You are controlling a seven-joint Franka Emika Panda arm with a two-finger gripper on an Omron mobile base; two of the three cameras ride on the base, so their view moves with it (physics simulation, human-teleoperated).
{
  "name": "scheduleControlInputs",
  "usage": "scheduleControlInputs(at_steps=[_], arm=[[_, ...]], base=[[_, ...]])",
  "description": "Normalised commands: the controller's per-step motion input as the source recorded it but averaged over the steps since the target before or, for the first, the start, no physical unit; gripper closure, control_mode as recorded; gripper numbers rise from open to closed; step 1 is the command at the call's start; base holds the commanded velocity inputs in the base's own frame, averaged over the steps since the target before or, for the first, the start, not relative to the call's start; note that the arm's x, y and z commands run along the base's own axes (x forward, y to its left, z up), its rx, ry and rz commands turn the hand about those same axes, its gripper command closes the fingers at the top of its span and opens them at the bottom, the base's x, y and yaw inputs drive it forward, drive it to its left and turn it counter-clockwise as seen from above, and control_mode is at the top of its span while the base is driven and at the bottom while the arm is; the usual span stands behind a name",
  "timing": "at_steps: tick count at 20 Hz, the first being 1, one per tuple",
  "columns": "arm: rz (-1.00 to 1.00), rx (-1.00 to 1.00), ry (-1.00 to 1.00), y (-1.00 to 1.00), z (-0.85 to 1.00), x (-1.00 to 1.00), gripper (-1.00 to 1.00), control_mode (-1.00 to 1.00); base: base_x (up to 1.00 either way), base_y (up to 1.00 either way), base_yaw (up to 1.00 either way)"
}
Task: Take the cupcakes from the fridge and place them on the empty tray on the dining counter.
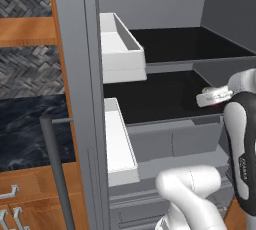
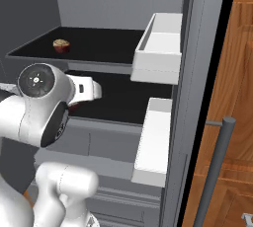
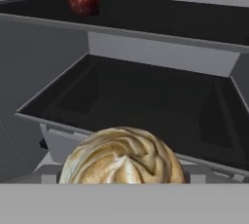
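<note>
Inside the open fridge [image 2: 118, 4], the gripper [image 2: 91, 90] reaches over the lower black shelf [image 2: 123, 100], its jaws spread wide. Whether they touch the cupcake below is hard to tell, since the fingertips are hidden in the hand view and the arm's bulk covers that spot from the right base view. One cupcake [image 3: 124, 157] sits right under the hand, its swirled tan-cream top close up at the bottom of the hand view; a sliver of its dark red wrapper peeks out beside the arm in the right base view. A second cupcake [image 2: 61, 46] stands on the upper shelf [image 2: 99, 43], toward its left side, nearer the front edge than the back, well apart from the gripper. White door bins [image 1: 120, 49] hang on the open doors at either side.
</note>
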Motion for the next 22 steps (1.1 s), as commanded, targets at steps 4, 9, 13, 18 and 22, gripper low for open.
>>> scheduleControlInputs(at_steps=[4, 9, 13, 18, 22], arm=[[0.00, 0.00, 0.00, 0.00, 0.00, -1.00, 1.00, -1.00], [0.00, 0.00, -0.09, 0.00, 0.00, -1.00, 1.00, -1.00], [0.00, 0.00, -0.04, 0.00, 0.00, -0.75, 1.00, 1.00], [0.00, 0.00, 0.00, 0.00, 0.00, 0.00, 1.00, 1.00], [0.00, 0.00, 0.00, 0.00, 0.00, 0.00, 1.00, 1.00]], base=[[0.00, 0.00, 0.00], [0.00, 0.00, 0.00], [-0.25, 0.00, 0.00], [-0.88, 0.00, 0.00], [-0.73, 0.00, 0.00]])
